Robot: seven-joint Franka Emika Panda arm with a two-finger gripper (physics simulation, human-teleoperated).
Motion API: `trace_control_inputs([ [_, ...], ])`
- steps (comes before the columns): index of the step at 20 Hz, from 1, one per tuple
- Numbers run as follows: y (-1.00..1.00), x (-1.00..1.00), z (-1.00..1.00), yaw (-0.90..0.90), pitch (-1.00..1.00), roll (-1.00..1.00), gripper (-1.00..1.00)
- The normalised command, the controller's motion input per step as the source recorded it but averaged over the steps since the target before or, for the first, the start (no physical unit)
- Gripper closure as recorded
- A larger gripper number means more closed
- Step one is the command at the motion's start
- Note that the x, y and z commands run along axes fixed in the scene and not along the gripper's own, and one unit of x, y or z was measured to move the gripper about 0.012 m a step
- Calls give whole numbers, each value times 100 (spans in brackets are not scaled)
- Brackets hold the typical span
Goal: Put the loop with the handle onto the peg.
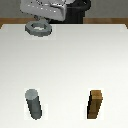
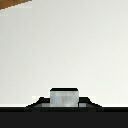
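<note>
The loop with the handle [image 1: 38,28] is a flat gray ring at the far side of the table, towards the exterior view's left. It hangs just under my gripper [image 1: 48,20], which is shut on its handle. In the wrist view only the gray handle [image 2: 64,97] shows, held in my gripper [image 2: 64,101]; the ring's hole is hidden. The peg [image 1: 34,104] is a short upright gray cylinder near the front, on the exterior view's left, far from the loop.
A brown wooden block [image 1: 96,105] stands upright near the front on the exterior view's right, level with the peg. The white table [image 1: 75,60] stretches between the loop and the peg. A strip of brown floor [image 2: 12,4] shows past the table's edge.
</note>
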Motion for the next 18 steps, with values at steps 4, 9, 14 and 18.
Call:
trace_control_inputs([
  [4, 0, 50, 0, 0, 0, 0, 100],
  [9, 0, 100, 0, 0, 0, 0, 100],
  [14, 0, 80, 10, 0, 0, 0, 100],
  [18, 0, 0, 0, 0, 0, 0, 100],
])
